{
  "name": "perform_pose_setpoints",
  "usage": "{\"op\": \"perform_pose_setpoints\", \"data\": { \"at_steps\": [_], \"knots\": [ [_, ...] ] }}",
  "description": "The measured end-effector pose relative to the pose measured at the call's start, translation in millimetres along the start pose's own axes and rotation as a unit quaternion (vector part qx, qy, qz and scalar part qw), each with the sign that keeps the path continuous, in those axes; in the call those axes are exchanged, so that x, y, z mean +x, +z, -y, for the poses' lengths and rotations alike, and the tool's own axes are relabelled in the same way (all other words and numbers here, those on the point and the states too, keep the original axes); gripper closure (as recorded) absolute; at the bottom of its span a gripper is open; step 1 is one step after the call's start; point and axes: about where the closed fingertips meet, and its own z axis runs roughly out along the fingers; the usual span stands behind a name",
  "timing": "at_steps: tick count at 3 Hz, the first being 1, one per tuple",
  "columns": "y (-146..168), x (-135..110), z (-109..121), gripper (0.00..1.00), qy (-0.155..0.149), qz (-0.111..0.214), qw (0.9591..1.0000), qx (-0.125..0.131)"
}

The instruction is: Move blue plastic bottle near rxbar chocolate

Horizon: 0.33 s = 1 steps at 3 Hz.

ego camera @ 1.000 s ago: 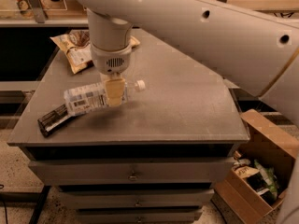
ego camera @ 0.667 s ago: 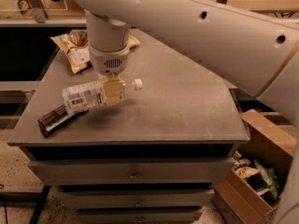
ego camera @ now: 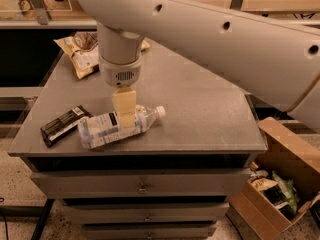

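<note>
Gripper (ego camera: 125, 109) open over the middle of the blue plastic bottle (ego camera: 100, 129) — bottle lies on its side, base end just beside rxbar chocolate (ego camera: 65, 125), cap pointing away.

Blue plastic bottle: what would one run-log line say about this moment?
pincer: open over blue plastic bottle | bottle: on its side, cap pointing right | rxbar chocolate: just left of bottle's base

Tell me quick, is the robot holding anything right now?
End effector: open and empty over the blue plastic bottle, low over the table, beside the rxbar chocolate.
</note>
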Motion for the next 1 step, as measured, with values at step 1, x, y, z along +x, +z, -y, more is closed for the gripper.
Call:
{"op": "perform_pose_setpoints", "data": {
  "at_steps": [1],
  "knots": [
    [0.0, 0.0, 0.0, 0.0, 0.0, 0.0, 1.0, 0.0]
  ]
}}
